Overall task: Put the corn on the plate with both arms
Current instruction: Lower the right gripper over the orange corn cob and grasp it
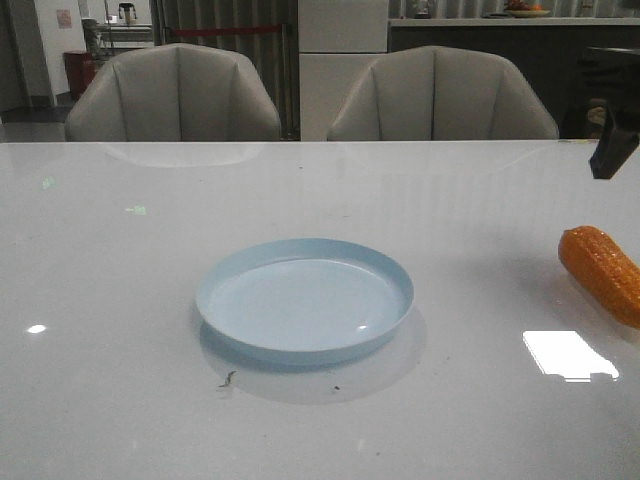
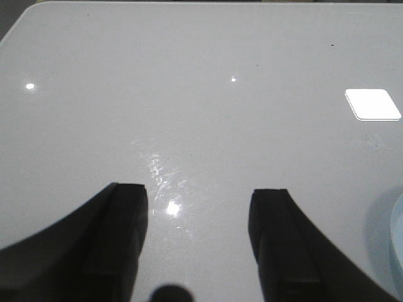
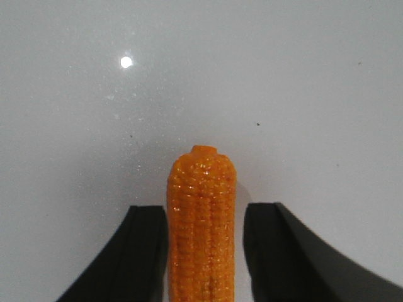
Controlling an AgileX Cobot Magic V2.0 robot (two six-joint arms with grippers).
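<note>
Corn point(image 1: 603, 272) is lying on the white table point(image 1: 110, 400) at the far right edge of the front view, well apart from the pale blue plate point(image 1: 304, 298) sitting centre. Right gripper point(image 3: 204, 242) is moving above the corn point(image 3: 201, 223), part open, not yet around it, not clamped. Left gripper point(image 2: 198, 242) is being held wide apart over bare table point(image 2: 201, 94), gripping nothing; the plate rim point(image 2: 398, 236) is just showing at the frame edge.

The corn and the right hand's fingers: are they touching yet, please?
Not yet. In the right wrist view the corn lies below the right hand's fingers, which are still clear above it.
</note>
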